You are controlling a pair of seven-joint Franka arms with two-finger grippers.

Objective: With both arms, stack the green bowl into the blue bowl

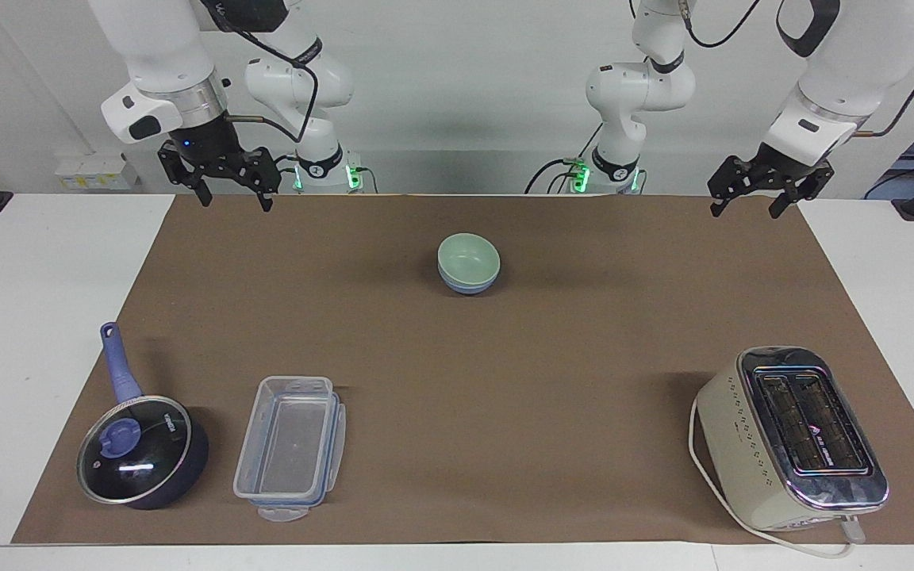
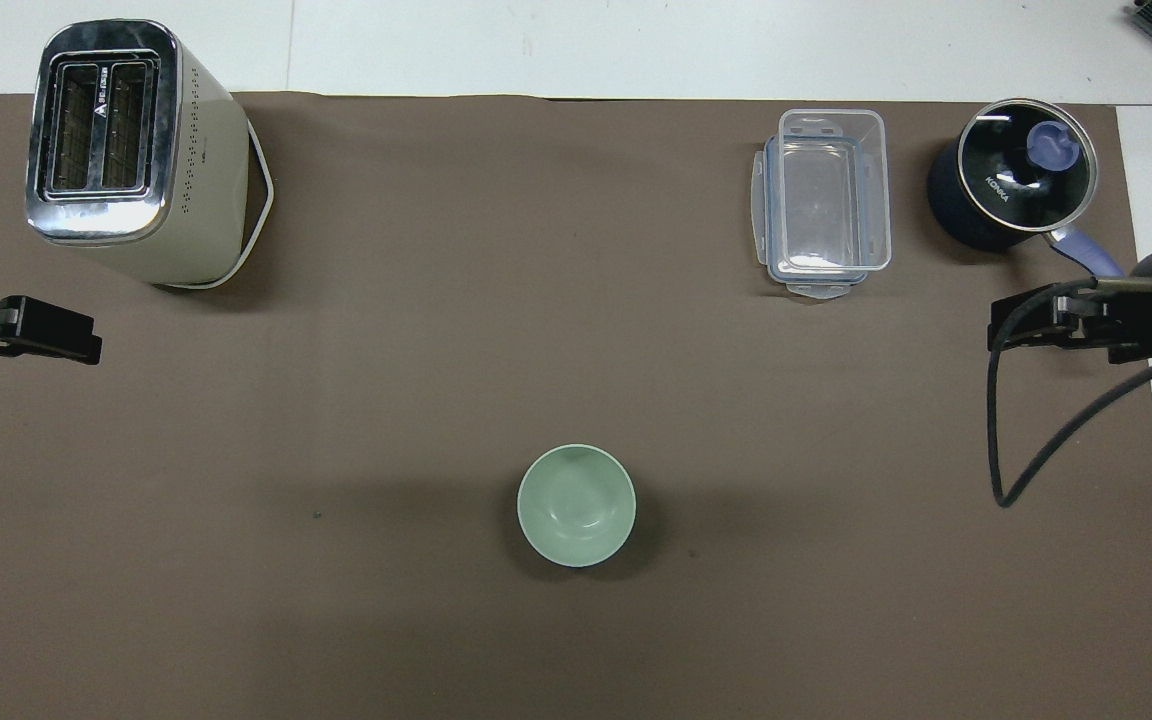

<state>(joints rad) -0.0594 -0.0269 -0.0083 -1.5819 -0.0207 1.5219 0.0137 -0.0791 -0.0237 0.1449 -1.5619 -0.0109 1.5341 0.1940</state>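
A long white table (image 1: 44, 262) is covered by a brown mat (image 1: 505, 381). Two white robot arms stand at one long edge. The right arm (image 1: 163, 55) holds the right gripper (image 1: 233, 200) in the air over the mat near the middle of the short edge at its own end, fingers spread and empty. The left arm (image 1: 838, 71) holds the left gripper (image 1: 748, 208) in the air over the mat near the middle of the short edge at its end, also spread and empty. Both arms wait, well apart from everything.

A cream toaster (image 1: 790, 436) with a chrome top sits at the left arm's end, far from the robots. A clear plastic container (image 1: 292, 448) and, just beside it, a dark saucepan (image 1: 140, 448) with a glass lid and blue handle sit at the right arm's end, equally far out.

Near the robots, midway between the arms, the green bowl (image 1: 468, 258) rests nested inside the blue bowl (image 1: 466, 287), of which only a lower band shows. The stacking looks complete.

The risks from here seem small. If either arm sweeps low toward the centre, it could knock the pair and unseat the green bowl. The green bowl may sit slightly uneven, so a bump to the table might rock it. A fresh grasp would likely lift both bowls together.
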